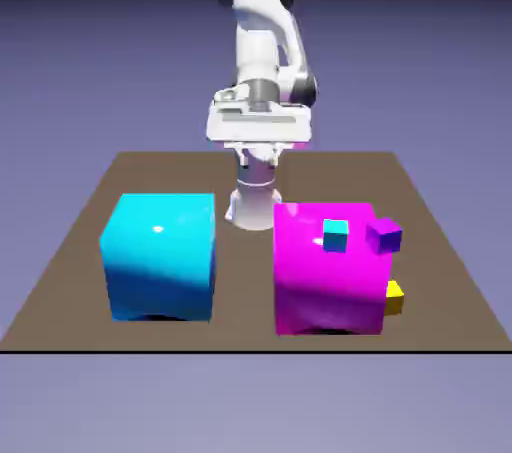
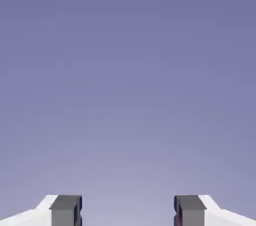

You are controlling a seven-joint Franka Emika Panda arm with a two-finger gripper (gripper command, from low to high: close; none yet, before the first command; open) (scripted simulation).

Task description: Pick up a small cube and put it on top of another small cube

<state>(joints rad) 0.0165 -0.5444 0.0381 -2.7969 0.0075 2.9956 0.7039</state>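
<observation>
Nearest the exterior camera, at the front of the brown table (image 1: pixel 440 241), stand two big blocks side by side with a gap between them: a large cyan block (image 1: pixel 160 256) on the exterior view's left and a large magenta block (image 1: pixel 325 276) on the exterior view's right. Task object: the tiny yellow cube (image 1: pixel 394 297) lies on the table just beside the magenta block's lower right edge, partly hidden behind it, so whether the two touch cannot be told. Other small cubes: a tiny cyan cube (image 1: pixel 336 235) rests on the magenta block's top face, and a tiny purple cube (image 1: pixel 383 235) sits at that block's upper right corner; whether it rests on the top face or stands behind the block cannot be told. No containers are present. Behind the blocks, the white robot arm (image 1: pixel 262 51) rises from about the middle of the table, folded high above all cubes. Its gripper (image 2: pixel 127 211) shows in the hand view with both grey fingertips (image 2: pixel 66 211) spread apart, only plain blue-violet backdrop between them, holding nothing.
</observation>
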